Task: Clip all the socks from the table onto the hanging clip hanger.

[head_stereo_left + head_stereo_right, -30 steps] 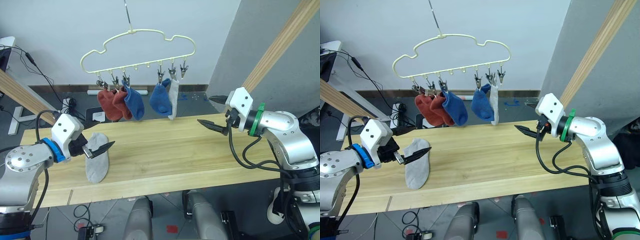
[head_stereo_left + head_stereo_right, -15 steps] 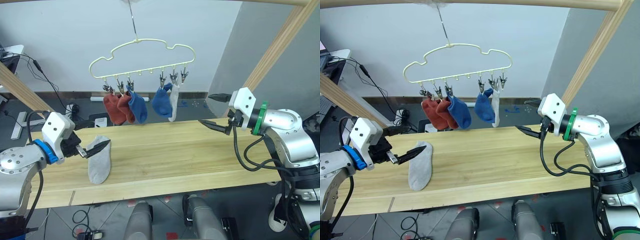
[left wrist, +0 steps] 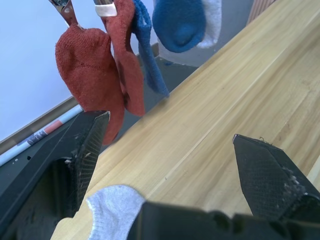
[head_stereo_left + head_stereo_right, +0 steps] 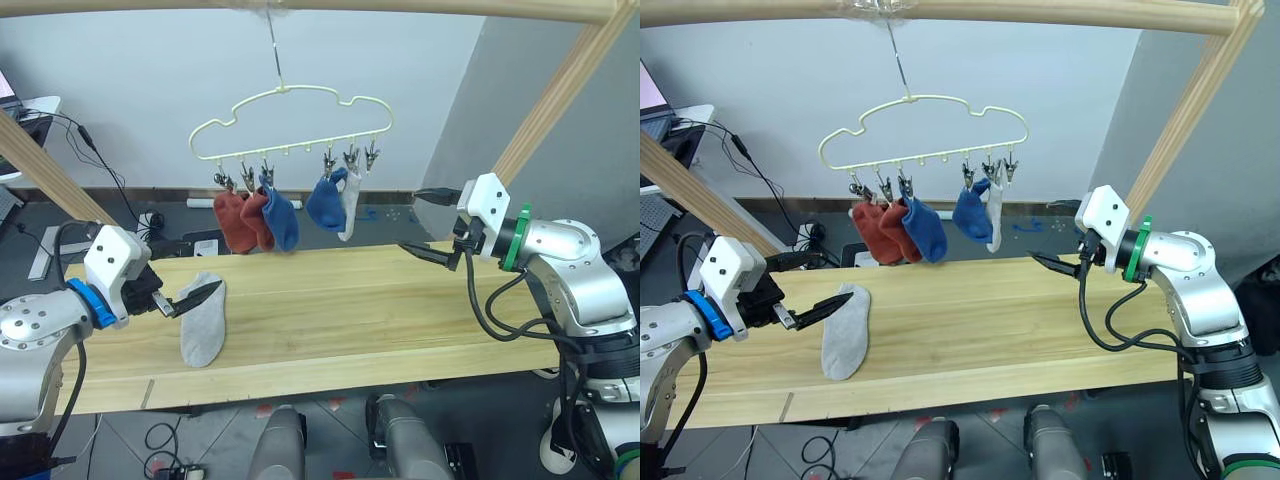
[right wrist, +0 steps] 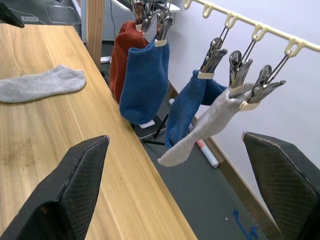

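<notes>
- One grey sock flat on table.
- Five socks clipped to clip hanger.
- Left gripper and right gripper: both spread, empty.

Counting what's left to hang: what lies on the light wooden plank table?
One light grey sock lies flat on the table, by the open left gripper. Nothing shows under it; its underside is hidden.

A lab: wooden pole frame, loose floor cables (plain walls).
</notes>
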Controlling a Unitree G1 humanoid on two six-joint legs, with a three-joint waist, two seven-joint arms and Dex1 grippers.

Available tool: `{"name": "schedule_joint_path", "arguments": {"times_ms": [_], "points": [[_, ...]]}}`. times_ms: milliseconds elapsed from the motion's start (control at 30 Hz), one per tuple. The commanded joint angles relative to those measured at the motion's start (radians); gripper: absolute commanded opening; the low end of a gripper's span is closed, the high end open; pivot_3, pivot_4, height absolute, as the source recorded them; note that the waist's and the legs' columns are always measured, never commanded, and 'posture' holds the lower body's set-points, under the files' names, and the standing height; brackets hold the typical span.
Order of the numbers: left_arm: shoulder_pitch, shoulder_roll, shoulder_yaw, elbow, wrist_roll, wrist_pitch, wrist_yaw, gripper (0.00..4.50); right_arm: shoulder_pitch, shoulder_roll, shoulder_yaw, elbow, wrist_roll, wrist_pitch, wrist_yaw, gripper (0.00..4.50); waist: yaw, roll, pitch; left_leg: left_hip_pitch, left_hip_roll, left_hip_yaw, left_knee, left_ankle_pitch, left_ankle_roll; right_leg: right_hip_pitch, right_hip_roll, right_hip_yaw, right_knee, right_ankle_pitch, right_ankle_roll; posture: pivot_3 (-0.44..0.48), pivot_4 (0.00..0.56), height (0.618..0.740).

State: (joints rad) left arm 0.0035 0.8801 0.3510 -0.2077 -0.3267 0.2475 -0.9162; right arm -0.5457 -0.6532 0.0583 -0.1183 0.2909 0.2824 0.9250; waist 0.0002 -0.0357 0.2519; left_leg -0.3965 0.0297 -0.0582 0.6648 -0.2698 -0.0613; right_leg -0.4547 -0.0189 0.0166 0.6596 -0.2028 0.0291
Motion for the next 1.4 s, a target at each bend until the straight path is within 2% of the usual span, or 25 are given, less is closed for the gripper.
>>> {"name": "schedule_joint_path", "arguments": {"times_ms": [33,300,533,1033,1400], "points": [[0.009,0.013,0.05,-0.034,-0.025,-0.007,-0.008,4.5,0.006,0.007,-0.027,-0.053,0.025,0.013,-0.009,4.48,0.0,0.0,-0.002,0.0,0.0,0.0,0.0,0.0,0.0,0.0,0.0,0.0,0.0,0.0,0.0,0.113,0.147,0.74],[0.024,0.004,0.058,-0.034,-0.033,-0.003,-0.002,4.5,0.009,0.014,-0.027,-0.058,0.03,0.025,-0.008,4.48,0.001,0.0,-0.006,0.004,0.0,0.0,0.0,0.0,0.001,0.004,0.0,0.0,0.002,0.0,0.0,0.121,0.14,0.74],[0.02,0.001,0.049,-0.028,-0.031,-0.014,0.0,4.5,0.019,0.014,-0.026,-0.069,0.035,0.026,0.003,4.48,0.001,0.0,-0.007,0.014,0.0,0.0,0.0,0.0,0.001,0.013,0.0,0.0,0.001,0.0,0.0,0.119,0.139,0.74],[0.006,-0.007,0.06,-0.033,-0.083,0.014,-0.004,4.5,0.056,0.031,-0.036,-0.124,0.074,0.122,-0.045,4.48,0.001,0.0,-0.024,0.016,0.0,0.0,0.0,0.001,0.001,0.014,0.001,0.001,0.001,0.0,0.0,0.113,0.15,0.74],[0.012,-0.01,0.049,-0.046,-0.089,0.021,0.006,4.5,0.06,0.066,-0.036,-0.166,0.063,0.16,-0.128,4.48,0.0,0.001,-0.024,0.016,0.0,0.0,0.0,0.001,0.002,0.013,0.001,0.001,0.001,0.0,0.0,0.099,0.185,0.74]]}}
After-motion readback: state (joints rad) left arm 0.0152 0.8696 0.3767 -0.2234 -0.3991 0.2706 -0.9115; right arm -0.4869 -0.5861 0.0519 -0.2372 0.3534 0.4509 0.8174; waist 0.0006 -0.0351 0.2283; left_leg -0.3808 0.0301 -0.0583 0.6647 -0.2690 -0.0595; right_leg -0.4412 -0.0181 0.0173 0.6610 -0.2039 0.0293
